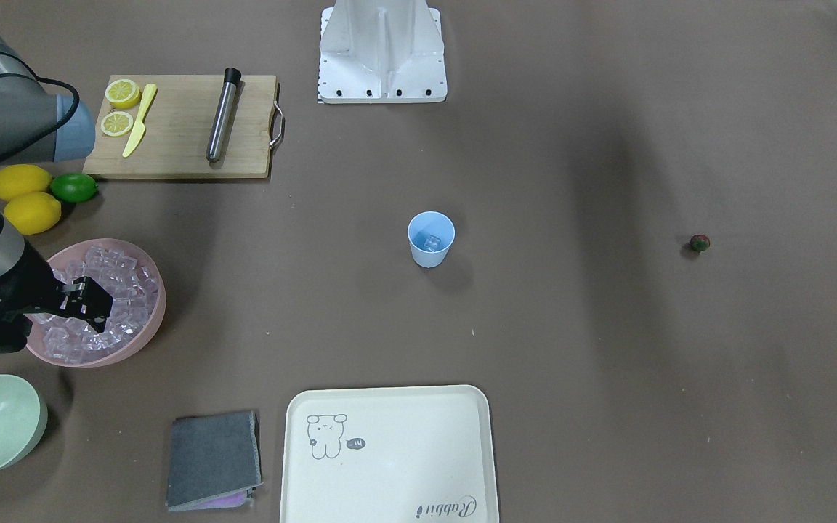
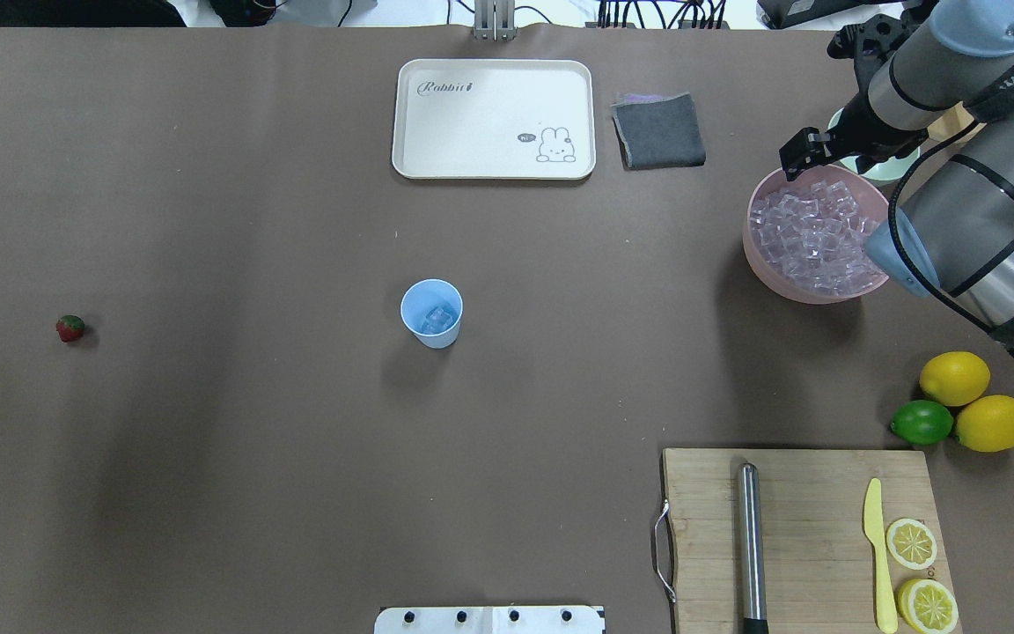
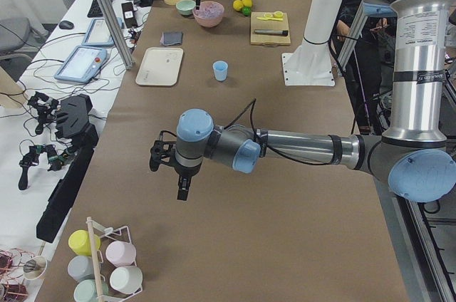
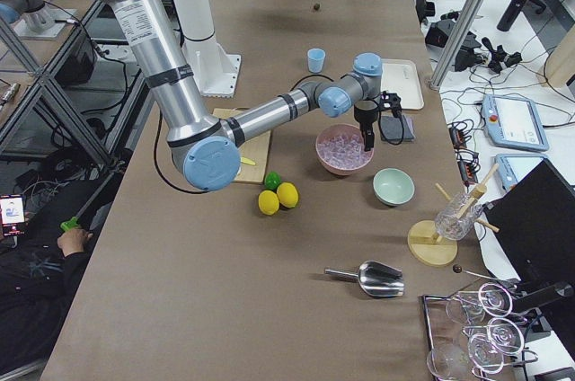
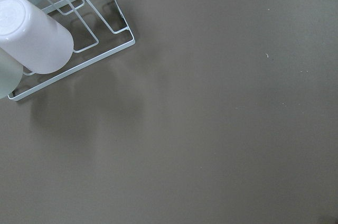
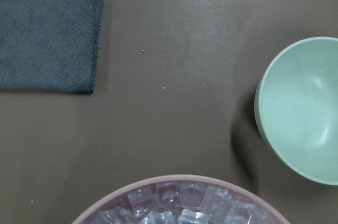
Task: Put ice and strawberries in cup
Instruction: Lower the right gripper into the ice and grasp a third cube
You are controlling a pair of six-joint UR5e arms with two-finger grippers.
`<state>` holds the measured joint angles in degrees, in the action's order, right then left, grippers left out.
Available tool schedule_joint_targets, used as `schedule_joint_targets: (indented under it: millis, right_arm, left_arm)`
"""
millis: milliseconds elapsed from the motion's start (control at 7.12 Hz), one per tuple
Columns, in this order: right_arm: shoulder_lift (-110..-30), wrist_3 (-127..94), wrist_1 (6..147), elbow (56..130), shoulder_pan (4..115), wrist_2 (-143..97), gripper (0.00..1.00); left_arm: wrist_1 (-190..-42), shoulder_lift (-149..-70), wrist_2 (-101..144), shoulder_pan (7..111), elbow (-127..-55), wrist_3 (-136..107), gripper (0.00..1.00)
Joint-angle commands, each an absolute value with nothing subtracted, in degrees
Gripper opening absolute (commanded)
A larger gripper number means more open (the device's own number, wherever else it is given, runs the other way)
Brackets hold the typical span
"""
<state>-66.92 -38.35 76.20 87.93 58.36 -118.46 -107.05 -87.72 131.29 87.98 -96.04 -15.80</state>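
Ice (image 1: 124, 280) lies in two places: a heap of clear cubes in the pink bowl (image 1: 160, 318), and at least one cube at the bottom of the cup (image 1: 429, 258). The cup stands upright and alone mid-surface, which I judge puts it within reach of both arms. The strawberry (image 1: 700, 242) lies on the bare surface (image 1: 578, 327), well apart from the cup on the left arm's side. It is not yet in the cup, so the task looks partly done, with some ice in and the berry to come.

The bowl sits on the right arm's side, and the right tool (image 1: 90, 303) hangs over it pointing down, above the cubes at the side towards the green bowl (image 1: 39, 421). That pose suits taking another cube, in my judgement. The black fingers blur against the ice, so I cannot tell whether they are spread, closed, or holding a cube. The right wrist view shows only the bowl's rim, a few cubes, the green bowl and a grey cloth (image 6: 47, 39).

The left tool (image 3: 183, 189) hangs low over the surface at the far end from the bowls, near a mug rack (image 5: 105, 29). That looks like a parked pose, clear of the right arm's work. Its fingers are empty, but whether they are open or closed cannot be told.

The green bowl shows only its bare inside. Lemons and a lime (image 1: 73, 187) lie loose beside the cutting board (image 1: 179, 149).
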Motion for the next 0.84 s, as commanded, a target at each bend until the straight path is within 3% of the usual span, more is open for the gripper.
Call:
schedule_joint_targets:
  millis: [0, 702]
  right_arm:
    - [-67.2, -37.2, 73.6, 87.1, 57.0, -118.5, 0.96]
    - [-67.5, -36.8, 73.6, 85.6, 55.2, -117.8, 0.94]
  left_arm:
    - [-107.1, -87.7, 131.2, 88.0, -96.0, -15.7, 0.98]
    - [-107.1, -87.7, 131.3, 88.0, -95.9, -15.7, 0.98]
